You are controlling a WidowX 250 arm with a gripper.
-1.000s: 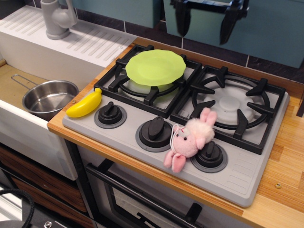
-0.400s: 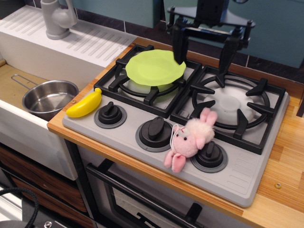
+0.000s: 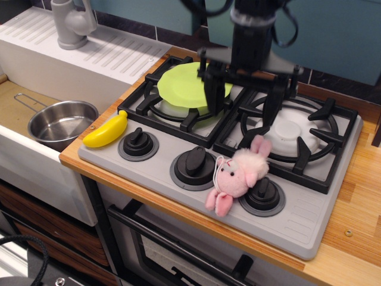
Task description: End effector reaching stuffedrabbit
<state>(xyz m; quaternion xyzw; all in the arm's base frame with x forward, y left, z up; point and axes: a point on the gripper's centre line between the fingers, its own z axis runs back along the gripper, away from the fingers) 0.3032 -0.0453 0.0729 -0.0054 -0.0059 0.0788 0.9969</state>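
Now I see my hand (image 3: 241,113) hanging over the middle of the stove (image 3: 309,229), with its two prongs spread wide apart and nothing between them; one prong is in front of the edge of the green plate (image 3: 181,83) and the other is above the right burner (image 3: 294,128). The pink rabbit (image 3: 241,173) lies on the front panel of the stove, partly on the right knob (image 3: 265,196) and just beside the middle knob (image 3: 193,162), below the hand and apart from it. At the left, a yellow banana (image 3: 106,130) rests on the front corner of the stove (image 3: 357,196), near the steel pot (image 3: 59,122).
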